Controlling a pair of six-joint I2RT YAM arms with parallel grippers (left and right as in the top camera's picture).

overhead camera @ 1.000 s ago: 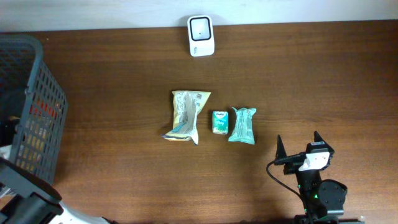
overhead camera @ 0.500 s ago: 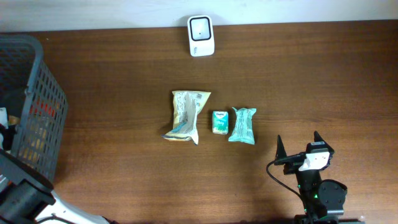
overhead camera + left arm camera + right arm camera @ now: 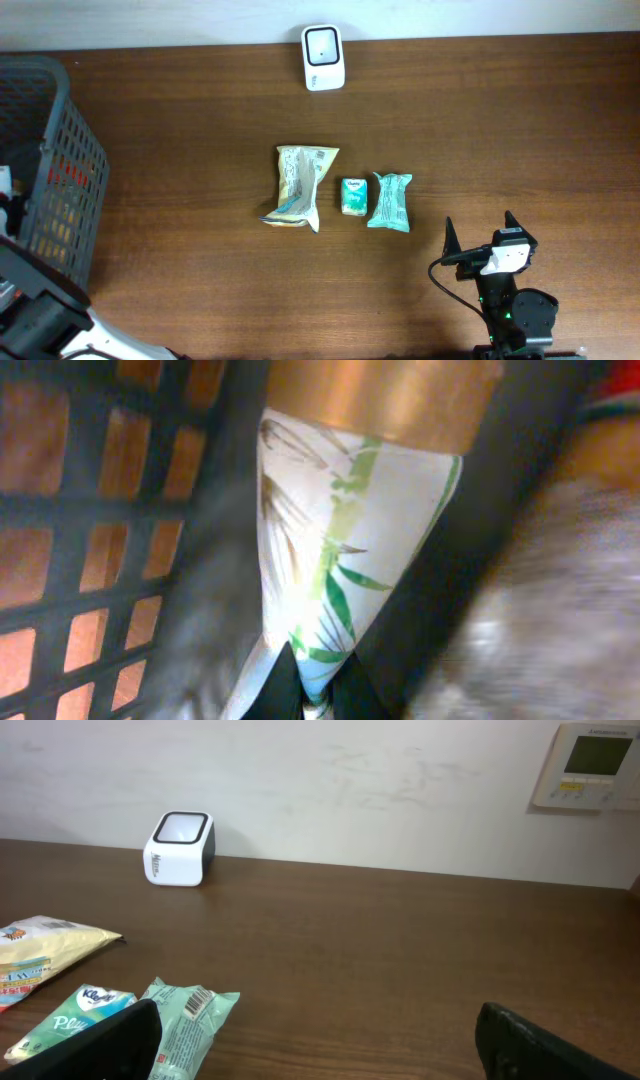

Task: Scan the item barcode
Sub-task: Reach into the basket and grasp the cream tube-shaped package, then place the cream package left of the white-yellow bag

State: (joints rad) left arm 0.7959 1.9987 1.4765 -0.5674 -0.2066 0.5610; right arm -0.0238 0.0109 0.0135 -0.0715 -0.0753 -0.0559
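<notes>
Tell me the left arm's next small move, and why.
Probably lift straight up: the left fingers are shut on the white packet with green leaf print inside the dark grey mesh basket, far from the white barcode scanner.

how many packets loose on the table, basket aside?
3, in a row mid-table: a yellowish bag on the left, a green tissue pack in the middle, a teal packet on the right. The basket holds more, mostly hidden; one white packet is pinched in the left fingers.
</notes>
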